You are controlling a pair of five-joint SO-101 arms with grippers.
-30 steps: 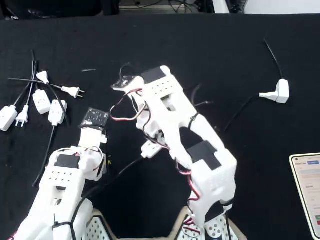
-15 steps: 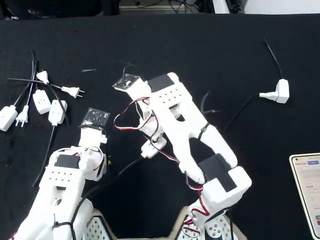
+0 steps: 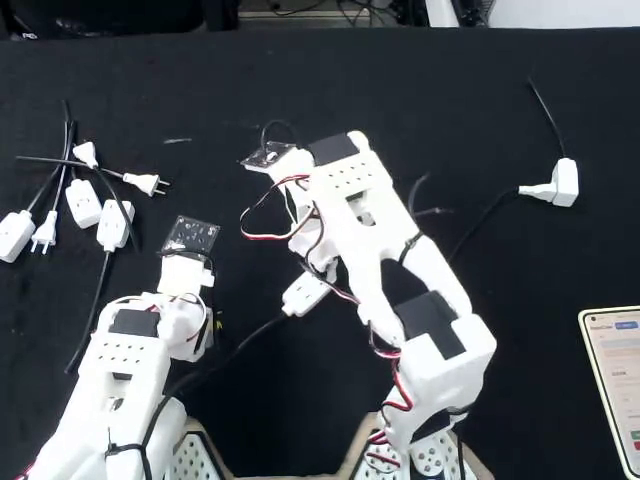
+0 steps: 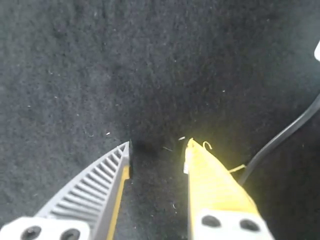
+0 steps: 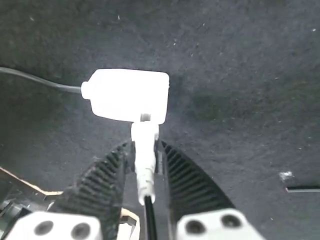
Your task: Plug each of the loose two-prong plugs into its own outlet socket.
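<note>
Swinging a little to one side over the last second, the right arm now carries its upper end and the small camera board further to the right of the table than before. Its elbow dipped toward the base and has come partway back. The white bit of hardware under the arm has barely budged, and the left arm hasn't stirred at all.

Up close, the right gripper is clamped tight around a white plug. The plug's nose is pressed against the face of a white socket lying on the black cloth. From here I can't tell how deep the prongs go. A thin grey cord trails off the socket's far end.

The left gripper hangs over bare cloth with its fingers parted and nothing between them. A black cable runs just beside the yellow finger.

Over on the right of the table sits a plugged pair, a plug already seated in its socket. On the left, the loose sockets and loose plugs lie in a tangle of cords, none of them joined as far as I can see. A phone lies at the right edge.
</note>
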